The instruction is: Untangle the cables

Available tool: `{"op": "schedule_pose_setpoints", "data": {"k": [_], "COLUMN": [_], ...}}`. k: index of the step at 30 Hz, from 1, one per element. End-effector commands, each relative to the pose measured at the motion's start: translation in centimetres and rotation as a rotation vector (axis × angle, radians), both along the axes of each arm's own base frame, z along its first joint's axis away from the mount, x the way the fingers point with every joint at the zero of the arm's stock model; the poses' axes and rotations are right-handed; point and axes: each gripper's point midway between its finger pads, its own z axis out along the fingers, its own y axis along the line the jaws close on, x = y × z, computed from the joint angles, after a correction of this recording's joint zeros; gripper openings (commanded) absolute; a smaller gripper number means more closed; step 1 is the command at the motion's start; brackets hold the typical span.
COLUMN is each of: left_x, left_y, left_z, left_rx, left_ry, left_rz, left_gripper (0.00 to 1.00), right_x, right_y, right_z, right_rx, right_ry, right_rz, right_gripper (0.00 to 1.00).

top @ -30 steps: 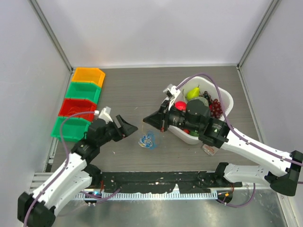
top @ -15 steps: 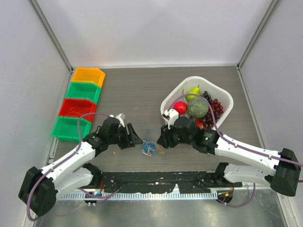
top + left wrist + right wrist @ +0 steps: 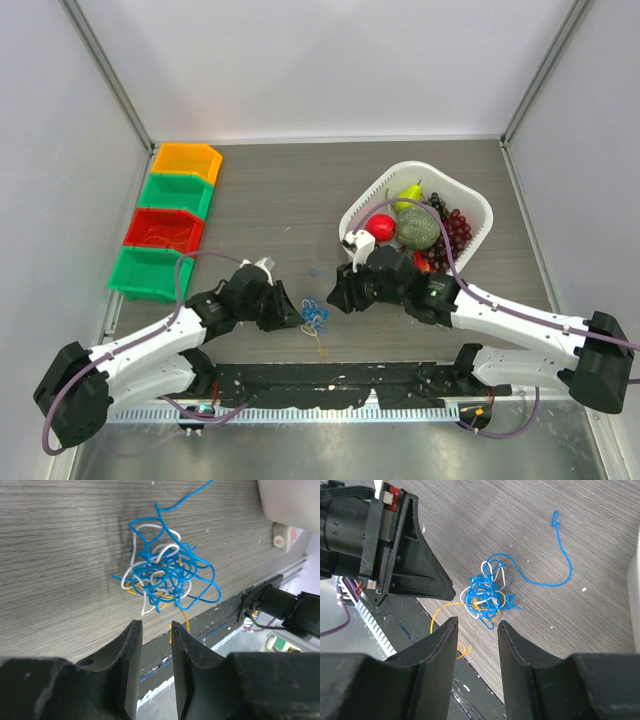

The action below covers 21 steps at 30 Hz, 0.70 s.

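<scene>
Flanking cables (image 3: 314, 318) | left end effector (image 3: 155, 625) narrow, empty | right end effector (image 3: 476, 622) parted, empty | white strands (image 3: 146, 527) visible from top and wrists

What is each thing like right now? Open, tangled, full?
cables: tangled in one clump, lying on the table, nothing gripping them.
left jaws: partly open, empty, beside the clump.
right jaws: partly open, empty, near the clump.
white basket: upright, full of fruit.
four bins: upright, in a row.

Top camera looks down from behind; both wrist cameras, close, share the cables (image 3: 165, 575)
</scene>
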Motion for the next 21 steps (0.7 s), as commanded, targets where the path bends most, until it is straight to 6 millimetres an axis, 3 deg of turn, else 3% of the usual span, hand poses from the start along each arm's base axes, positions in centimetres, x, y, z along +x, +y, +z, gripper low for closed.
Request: {"op": "schedule_pose_setpoints", "data": {"k": [1,6,13,17,21], "left_x": [0.9,1.3,1.5,1.3,1.3], "left_y": [0.2,0.6,-1.7,-2.6,-2.9], "left_z": [-0.3,-1.4,-2.0,-2.7,-3.1], "left_rx": [0.058,0.093,0.021,-0.004,-0.019], "left_ry": [-0.045,-0.069,-0.055,-0.031,-0.024], "left_rz": [0.053,0.072,0.018,-0.008,-0.005], "left_gripper": [0.33,0.39,0.41,0.37,0.29], "right_x": [0.4,-0.1,0.2,0.3,0.5], "right_y": [2.4,4.2,4.6,4.4,4.6], "right_z": [1.7,-0.3,-4.8,-7.2,-7.8], "right_rx": [0.096,0.100,0.004,-0.057,-0.062], "right_ry": [-0.021,0.039,0.101,0.117,0.099], "right_rz": [0.033,0.073,0.051,0.042,0.042], "right_gripper": [0.43,0.41,0.42,0.42,0.35]}}
